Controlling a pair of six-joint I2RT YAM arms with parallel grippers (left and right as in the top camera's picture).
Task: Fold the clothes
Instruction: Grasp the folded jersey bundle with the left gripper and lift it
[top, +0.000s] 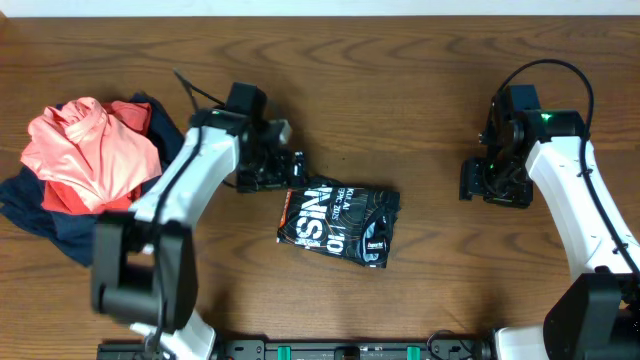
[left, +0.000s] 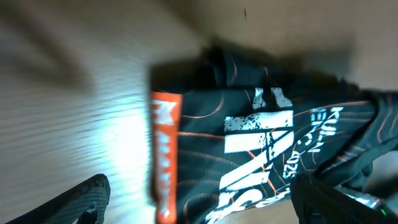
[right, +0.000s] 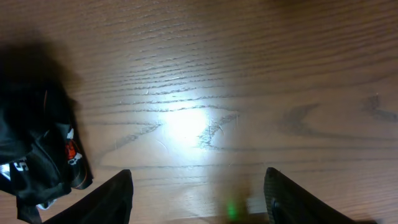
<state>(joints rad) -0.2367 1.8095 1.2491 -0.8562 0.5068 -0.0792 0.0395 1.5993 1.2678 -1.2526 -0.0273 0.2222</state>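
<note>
left wrist view blurred, jersey (left: 261, 124) cut off bottom right

Your black jersey (top: 340, 226), folded into a rumpled rectangle, white lettering up, near the middle of the table (top: 430, 60)

Left arm (top: 185, 175) and right arm (top: 580, 195) have white shells and black joints. A thin black cable (top: 548, 62) loops at upper right
</note>
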